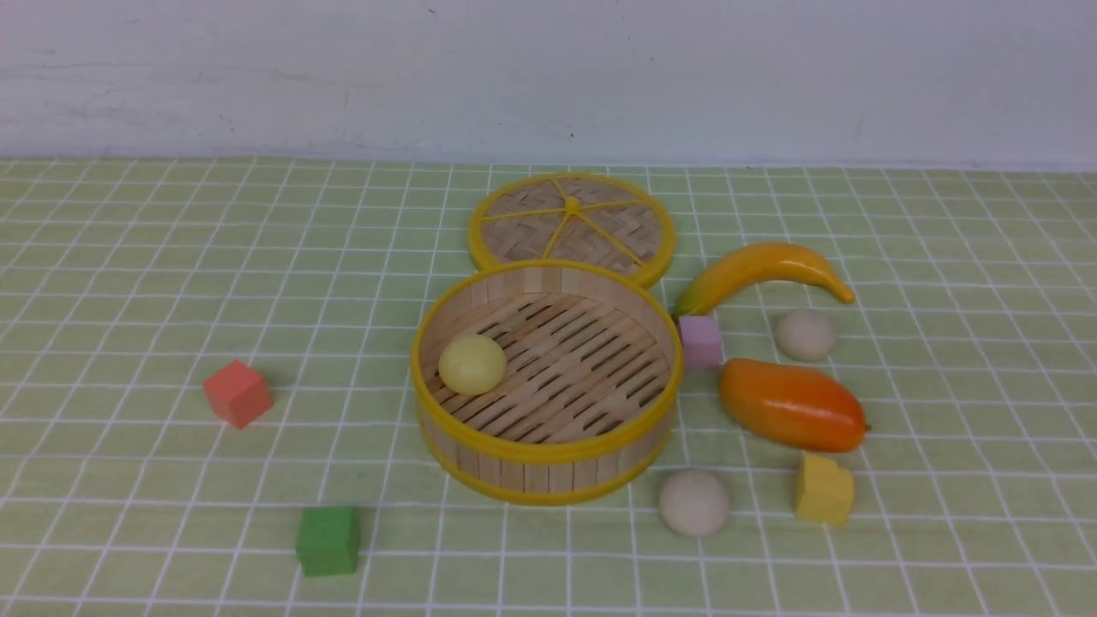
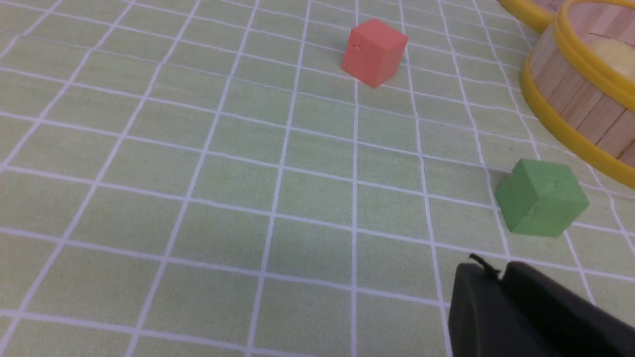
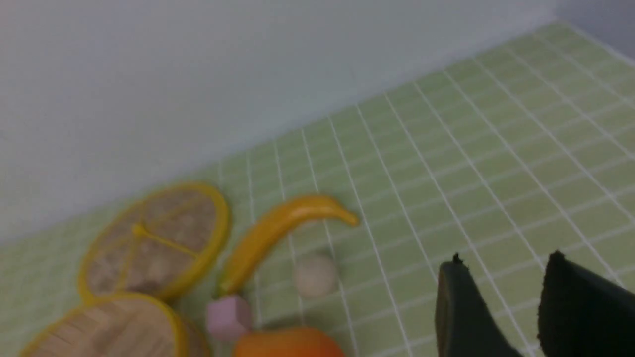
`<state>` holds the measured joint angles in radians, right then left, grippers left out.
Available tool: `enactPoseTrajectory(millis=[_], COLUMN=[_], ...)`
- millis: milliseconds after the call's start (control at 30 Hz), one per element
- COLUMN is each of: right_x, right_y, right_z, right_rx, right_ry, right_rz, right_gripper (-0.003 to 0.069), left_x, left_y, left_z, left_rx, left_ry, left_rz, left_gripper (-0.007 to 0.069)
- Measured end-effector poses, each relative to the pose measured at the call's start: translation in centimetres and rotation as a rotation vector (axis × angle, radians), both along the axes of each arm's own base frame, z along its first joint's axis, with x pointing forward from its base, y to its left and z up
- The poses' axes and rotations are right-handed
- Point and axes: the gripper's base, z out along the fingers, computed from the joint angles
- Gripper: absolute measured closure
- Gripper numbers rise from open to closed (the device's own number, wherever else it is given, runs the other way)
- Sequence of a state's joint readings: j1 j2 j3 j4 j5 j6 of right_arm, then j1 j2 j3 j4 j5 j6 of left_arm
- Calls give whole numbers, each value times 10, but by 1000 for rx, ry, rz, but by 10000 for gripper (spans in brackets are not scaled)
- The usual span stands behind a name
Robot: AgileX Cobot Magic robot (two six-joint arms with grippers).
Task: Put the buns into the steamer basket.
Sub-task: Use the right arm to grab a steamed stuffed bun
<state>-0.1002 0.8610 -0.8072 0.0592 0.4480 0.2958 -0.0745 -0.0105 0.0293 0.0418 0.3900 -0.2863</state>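
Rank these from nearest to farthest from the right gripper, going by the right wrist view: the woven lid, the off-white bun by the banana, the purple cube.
1. Off-white bun, right of the cube.
2. Purple cube, between bun and steamer basket.
3. Woven lid, behind the basket, farthest left.

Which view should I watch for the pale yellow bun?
The front view: it shows the pale yellow bun whole inside the basket. The left wrist view catches only part, cut by the frame; the right wrist view shows none.
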Motion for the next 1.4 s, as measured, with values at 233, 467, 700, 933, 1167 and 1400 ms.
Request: enactPoseTrajectory(millis=[233,467,700,933,1167,1400], right_x=[55,103,145,197,233,257], right_y=[-7,-12,-9,31,67,91], right_z=[-40,-67,-80,-84,-89,-118], right_rx=[-93,-72,-43,-97,-124,-153], right_ry=[133,86,123,353,560,569], right_rz=[42,20,32,223,367,412], right_gripper=[418,418,418,418,418,417], left_x=[0,0,0,0,0,0], left_y=[0,0,0,0,0,0], left_z=[0,0,0,0,0,0], left_rx=[0,0,0,0,0,0], left_ry=[0,0,0,0,0,0], left_rz=[0,0,0,0,0,0], left_gripper=[567,567,567,565,554,550])
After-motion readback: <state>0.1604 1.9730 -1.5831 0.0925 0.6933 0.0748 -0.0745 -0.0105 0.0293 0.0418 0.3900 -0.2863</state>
